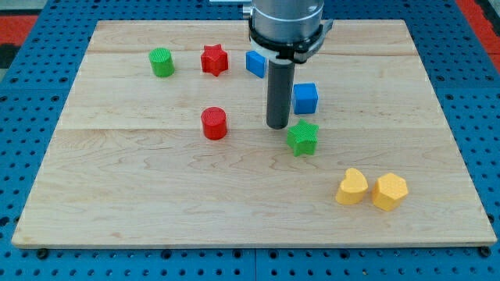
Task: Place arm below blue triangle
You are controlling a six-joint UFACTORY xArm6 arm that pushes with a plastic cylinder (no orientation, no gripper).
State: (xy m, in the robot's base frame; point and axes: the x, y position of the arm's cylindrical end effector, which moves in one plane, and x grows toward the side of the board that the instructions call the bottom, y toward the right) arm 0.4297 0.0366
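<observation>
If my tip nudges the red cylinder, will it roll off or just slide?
The red cylinder stands on its flat end, so it would likely slide, not roll. It looks squat, so tipping seems unlikely. My tip is to its right in the view, apart from it.

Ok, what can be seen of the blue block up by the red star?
The small blue plastic block lies flat on the wooden board near the view's top, just right of the red star block. The arm's housing hides its right edge, so its shape is unclear. My tip rests lower down and slightly right, not touching it.
</observation>
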